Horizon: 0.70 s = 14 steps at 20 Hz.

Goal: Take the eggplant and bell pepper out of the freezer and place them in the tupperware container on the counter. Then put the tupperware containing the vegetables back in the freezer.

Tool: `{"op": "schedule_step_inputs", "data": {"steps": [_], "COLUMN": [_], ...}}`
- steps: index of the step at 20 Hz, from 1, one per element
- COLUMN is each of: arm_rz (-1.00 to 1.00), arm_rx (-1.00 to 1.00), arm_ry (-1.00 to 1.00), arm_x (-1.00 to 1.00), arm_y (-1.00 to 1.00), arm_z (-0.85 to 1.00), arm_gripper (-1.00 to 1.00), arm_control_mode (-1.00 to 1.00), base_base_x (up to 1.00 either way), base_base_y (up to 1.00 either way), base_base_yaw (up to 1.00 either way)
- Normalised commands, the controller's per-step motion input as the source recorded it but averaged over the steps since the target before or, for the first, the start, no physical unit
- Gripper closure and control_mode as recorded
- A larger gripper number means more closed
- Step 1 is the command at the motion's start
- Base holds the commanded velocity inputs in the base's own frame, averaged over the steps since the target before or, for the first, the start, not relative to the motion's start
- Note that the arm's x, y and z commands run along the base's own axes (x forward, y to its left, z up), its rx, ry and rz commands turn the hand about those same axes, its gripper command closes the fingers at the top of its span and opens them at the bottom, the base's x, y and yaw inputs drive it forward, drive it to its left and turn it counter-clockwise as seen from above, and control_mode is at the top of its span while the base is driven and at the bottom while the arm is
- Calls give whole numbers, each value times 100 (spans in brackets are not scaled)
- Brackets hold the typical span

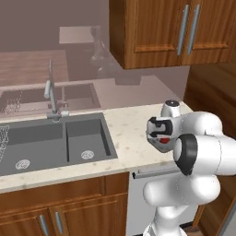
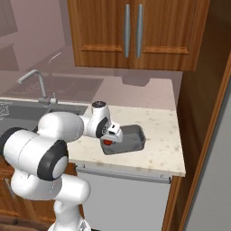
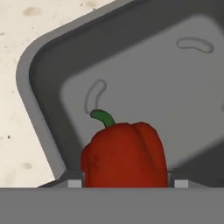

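Observation:
My gripper (image 3: pixel 127 183) is shut on the red bell pepper (image 3: pixel 124 153), whose green stem points up in the hand view. The pepper (image 2: pixel 107 142) hangs just over the near left end of the dark grey tupperware container (image 2: pixel 133 137), which rests on the beige counter (image 2: pixel 160 128). Behind the pepper, the tray floor (image 3: pixel 175 87) is bare. From the left base camera, the gripper (image 1: pixel 161 138) and the pepper (image 1: pixel 164 139) sit just left of the arm's elbow. A flat grey surface, apparently the freezer door (image 2: pixel 219 180), stands at the far right edge.
The dark double sink (image 1: pixel 55 138) and its faucet (image 1: pixel 51 97) lie to the left on the counter (image 1: pixel 131 133). Wooden upper cabinets (image 2: pixel 135 31) hang above the tray. A tall wooden panel (image 2: pixel 198 108) bounds the counter's right end, and a grey front (image 2: pixel 122 194) sits below.

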Motion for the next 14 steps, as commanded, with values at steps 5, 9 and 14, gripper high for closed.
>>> {"op": "schedule_step_inputs", "data": {"steps": [5, 9, 14], "arm_rz": [3, 2, 1], "arm_rx": [0, 0, 0], "arm_ry": [0, 0, 0], "arm_x": [33, 12, 0], "arm_y": [-3, -7, -1], "arm_z": [-24, -13, -12], "arm_gripper": [100, 100, -100], "arm_control_mode": [-100, -100, -100], "base_base_x": [0, 0, 0], "base_base_y": [0, 0, 0], "base_base_yaw": [0, 0, 0]}}
